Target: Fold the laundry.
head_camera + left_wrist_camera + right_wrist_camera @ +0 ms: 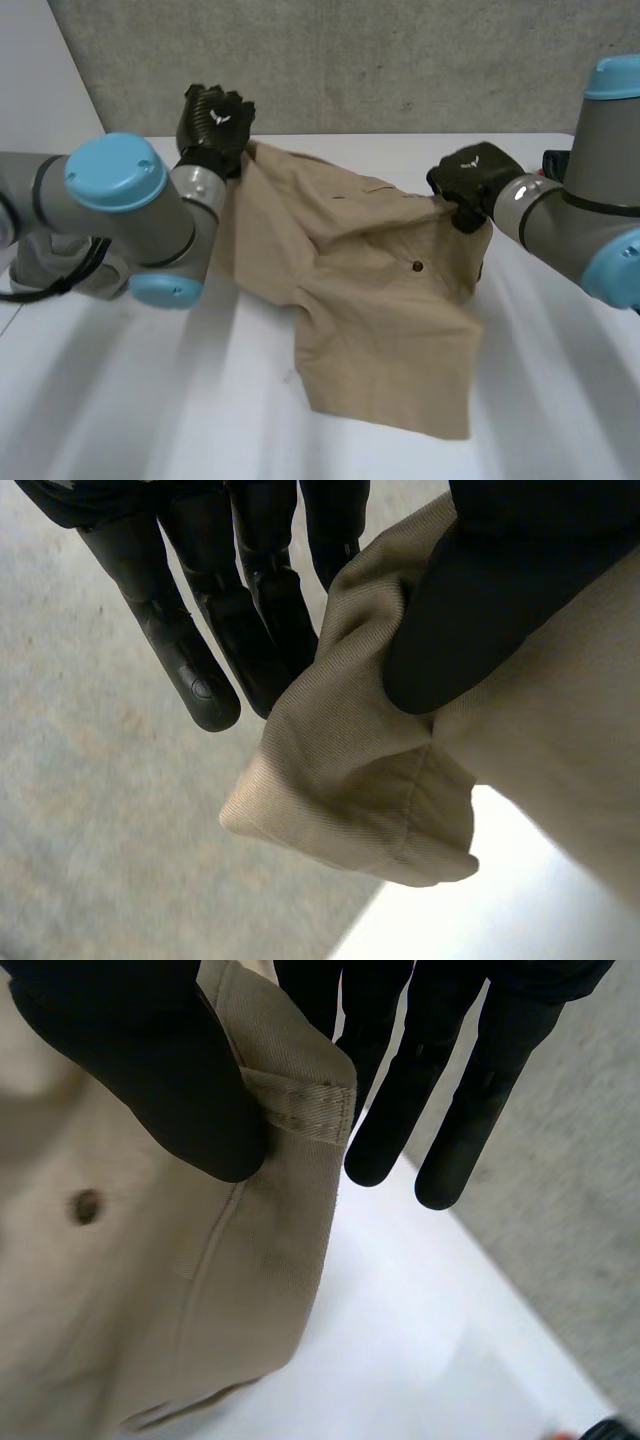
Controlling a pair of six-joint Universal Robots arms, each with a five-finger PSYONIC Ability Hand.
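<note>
So, left hand [215,120] & right hand [470,180] each pinched a top corner of tan twill shorts [370,300], thumb vs fingers, near far edge of white table [150,410]; hem on surface, prob to spread flat.

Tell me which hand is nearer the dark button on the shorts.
Right. The right hand pinches the shorts at an edge close beside the button; the left hand pinches the opposite corner, far across from it.
</note>
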